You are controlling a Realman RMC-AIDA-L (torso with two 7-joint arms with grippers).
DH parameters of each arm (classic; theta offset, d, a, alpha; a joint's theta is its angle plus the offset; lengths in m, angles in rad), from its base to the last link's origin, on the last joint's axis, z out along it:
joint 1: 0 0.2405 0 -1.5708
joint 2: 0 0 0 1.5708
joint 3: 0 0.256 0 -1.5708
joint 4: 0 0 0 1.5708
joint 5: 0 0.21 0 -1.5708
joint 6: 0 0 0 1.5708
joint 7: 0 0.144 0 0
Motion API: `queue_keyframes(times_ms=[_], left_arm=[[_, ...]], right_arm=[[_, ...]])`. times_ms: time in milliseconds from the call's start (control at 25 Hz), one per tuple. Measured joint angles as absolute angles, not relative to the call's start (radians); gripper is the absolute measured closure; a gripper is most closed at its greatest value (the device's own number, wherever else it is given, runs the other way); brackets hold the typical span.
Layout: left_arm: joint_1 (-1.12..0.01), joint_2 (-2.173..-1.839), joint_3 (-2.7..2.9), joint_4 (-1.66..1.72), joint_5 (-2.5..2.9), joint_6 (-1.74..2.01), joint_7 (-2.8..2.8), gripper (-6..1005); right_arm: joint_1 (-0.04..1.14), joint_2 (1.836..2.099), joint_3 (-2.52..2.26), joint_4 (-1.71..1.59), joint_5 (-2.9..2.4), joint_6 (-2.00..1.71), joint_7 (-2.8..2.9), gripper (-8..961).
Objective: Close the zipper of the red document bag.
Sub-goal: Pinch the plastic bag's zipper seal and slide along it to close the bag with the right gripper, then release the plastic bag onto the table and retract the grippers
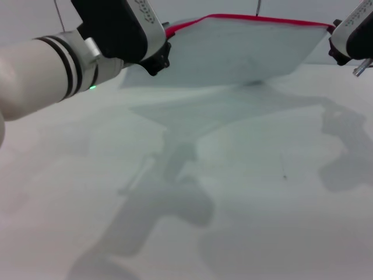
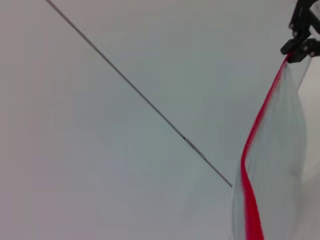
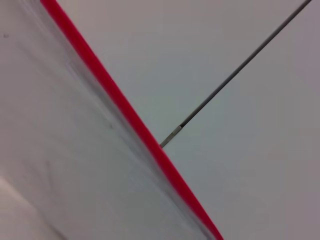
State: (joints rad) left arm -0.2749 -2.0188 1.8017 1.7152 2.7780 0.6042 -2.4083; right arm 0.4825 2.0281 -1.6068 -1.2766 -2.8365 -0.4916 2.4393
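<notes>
The bag (image 1: 233, 49) is a flat, translucent pale blue-grey pouch, held up off the white worktop (image 1: 245, 192) between the two arms, its face tilted and its lower edge nearest the worktop, casting a broad shadow below. The zipper (image 1: 256, 19) is a thin bright red strip running along the whole top edge. In the left wrist view the zipper (image 2: 252, 150) shows as a curving red line, with the bag (image 2: 280, 165) bulging beside it. In the right wrist view the zipper (image 3: 125, 115) crosses as a straight red band along the edge of the bag (image 3: 55, 130).

The left gripper (image 1: 156, 58) is at the bag's left top corner, its dark fingers closed on the bag's red-trimmed edge there. The right gripper (image 1: 337, 41) sits at the right top corner, touching the end of the zipper; in the left wrist view this right gripper (image 2: 300, 42) shows its black fingers pinched on that corner of the bag.
</notes>
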Motion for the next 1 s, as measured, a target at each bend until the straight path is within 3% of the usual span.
queue_keyframes(times_ms=[480, 720, 1000], left_arm=[[-0.277, -2.024, 1.793, 1.683, 2.780, 0.566, -2.410, 798], [-0.298, -2.027, 1.795, 1.684, 2.772, 0.549, -2.421, 792], [-0.323, -2.028, 1.803, 1.670, 2.771, 0.531, -2.432, 786]], right_arm=[[0.479, 2.030, -1.594, -1.276, -2.845, -0.496, 2.449, 880], [0.478, 2.031, -1.553, -1.279, -2.897, -0.501, 2.528, 748], [0.477, 2.032, -1.487, -1.297, -2.896, -0.502, 2.591, 464]])
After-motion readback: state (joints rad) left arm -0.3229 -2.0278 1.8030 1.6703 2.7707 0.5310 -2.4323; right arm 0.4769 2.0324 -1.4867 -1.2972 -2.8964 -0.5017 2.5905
